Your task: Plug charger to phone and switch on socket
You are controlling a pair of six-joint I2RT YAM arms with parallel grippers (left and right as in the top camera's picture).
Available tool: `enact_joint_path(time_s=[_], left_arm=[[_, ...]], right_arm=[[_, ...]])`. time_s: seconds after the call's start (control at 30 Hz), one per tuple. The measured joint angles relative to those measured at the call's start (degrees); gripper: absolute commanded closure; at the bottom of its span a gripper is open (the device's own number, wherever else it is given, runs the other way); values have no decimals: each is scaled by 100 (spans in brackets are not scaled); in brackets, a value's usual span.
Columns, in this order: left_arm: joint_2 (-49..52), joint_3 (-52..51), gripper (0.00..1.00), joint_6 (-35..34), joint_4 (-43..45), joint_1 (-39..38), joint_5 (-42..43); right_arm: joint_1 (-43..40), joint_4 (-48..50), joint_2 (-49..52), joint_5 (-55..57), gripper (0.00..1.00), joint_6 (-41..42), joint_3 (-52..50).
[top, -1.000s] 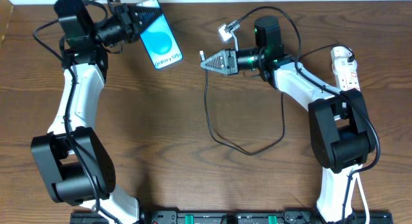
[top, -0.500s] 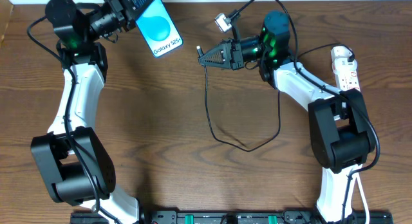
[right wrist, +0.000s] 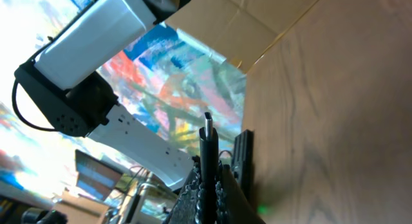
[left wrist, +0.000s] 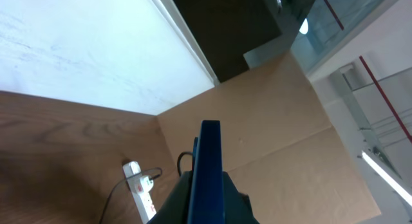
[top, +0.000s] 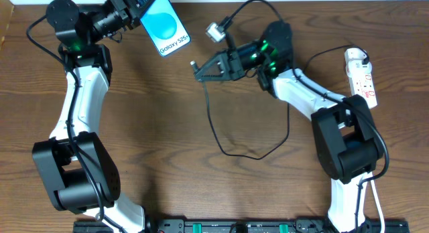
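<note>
1. Phone [top: 165, 29], overhead: upper left of frame, lifted off the table [top: 268, 193]. The left gripper [top: 139, 4] is clamped on its far end. The free end slants toward centre, prob. so the port end faces the plug.
2. Overhead cont.: the right gripper [top: 199, 69] is pinched tight on the charger [top: 213, 119] just behind its plug tip [top: 192, 61], top centre. The tip aims left at the phone but is well apart from it. The rest of the cable loops slack on the table, so there's room to travel. The socket [top: 360, 73] lies at the right edge, a cable plugged into it; switch step not yet done, by my read.
3. Left wrist: phone seen edge-on, bottom centre, between the jaws. The socket is at lower left w/ a plug in it, and a cardboard panel [left wrist: 283, 121] stands behind.
4. Right wrist: plug tip stands straight out of the closed jaws, mid-frame, ready to push in.
5. Containers: none in any view. The phone's port isn't visible, so can't tell alignment.
</note>
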Motion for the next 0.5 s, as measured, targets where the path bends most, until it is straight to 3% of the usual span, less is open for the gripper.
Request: enact_joint_path(time_s=[0.5], left_arm=[[0,0,93,409,-304,0,142]], right_arm=[[199,138,0,55,99,72,0]])
